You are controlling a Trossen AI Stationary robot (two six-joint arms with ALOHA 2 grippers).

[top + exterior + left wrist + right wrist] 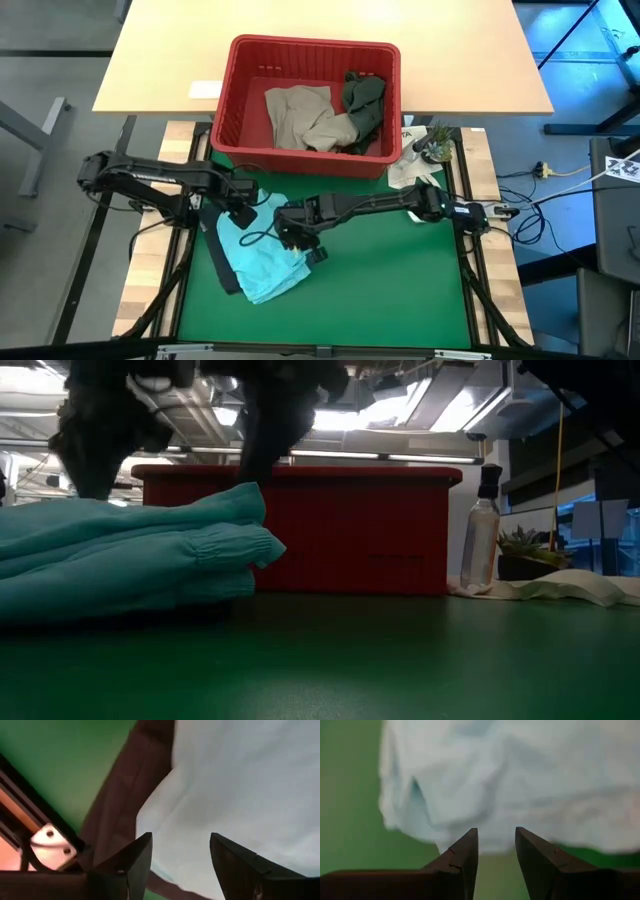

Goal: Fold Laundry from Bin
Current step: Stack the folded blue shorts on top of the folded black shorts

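Teal garment lies part-folded on the worktop's left side; both hands, left hand and right hand, are spread above it; beige garment and olive garment remain in the bin.

A light wooden table stood behind the green mat on a grey floor. Bright ceiling lights shone overhead — a spray bottle and a small potted plant stood nearby.
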